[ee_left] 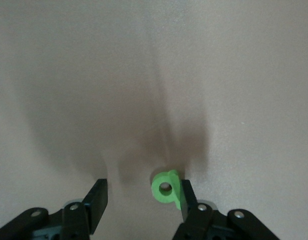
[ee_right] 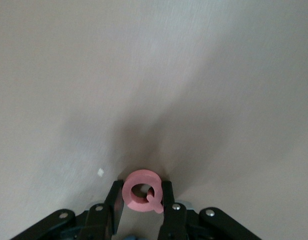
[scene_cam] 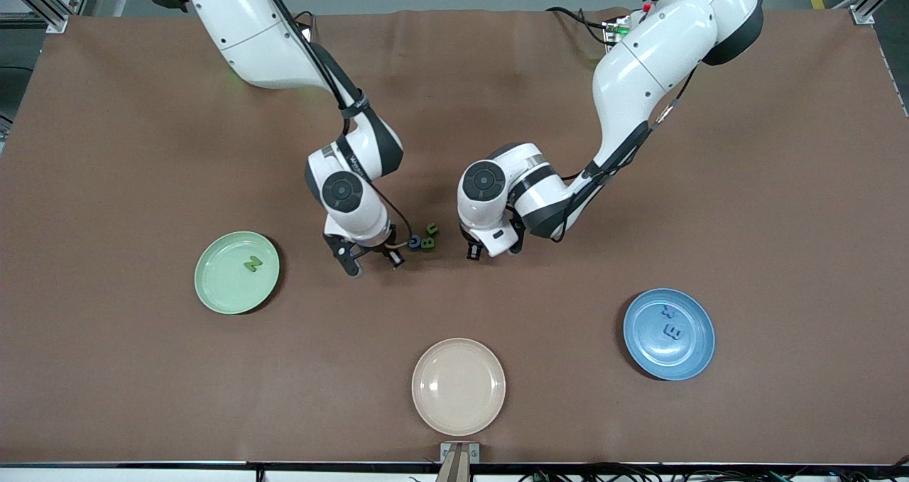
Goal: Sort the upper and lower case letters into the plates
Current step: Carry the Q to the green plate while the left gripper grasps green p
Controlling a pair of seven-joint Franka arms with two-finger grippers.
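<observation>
Plates first: mint green plate (scene_cam: 213,290) is set well apart from the right gripper's fingers, toward the right arm's end of the table. One green letter (scene_cam: 252,263) is seen in it, readable as N or Z. Blue plate (scene_cam: 692,358) is set well apart from the left gripper's fingers, toward the left arm's end. Two blue letters (scene_cam: 671,324) are held in it, an x and what looks like a B. Beige plate (scene_cam: 458,397) is left bare and is not part of the sort.

Right gripper (ee_right: 141,194) is held low over the table (scene_cam: 710,184). Its fingers (ee_right: 115,200) are clamped on a pink Q (ee_right: 140,195), which is pinched squarely between both pads.

Left gripper (ee_left: 144,197) is also held low over the table, with its fingers (ee_left: 98,199) apart. A bright green letter (ee_left: 165,188) is touched by one finger only; a wide gap is left to the other finger. No grip is made yet.

A loose cluster of three letters (scene_cam: 423,238) is left on the table between the two grippers, just beside the right gripper's fingers.

Progress is judged as three of eight placed, two being picked and three untouched. Under half is done.
</observation>
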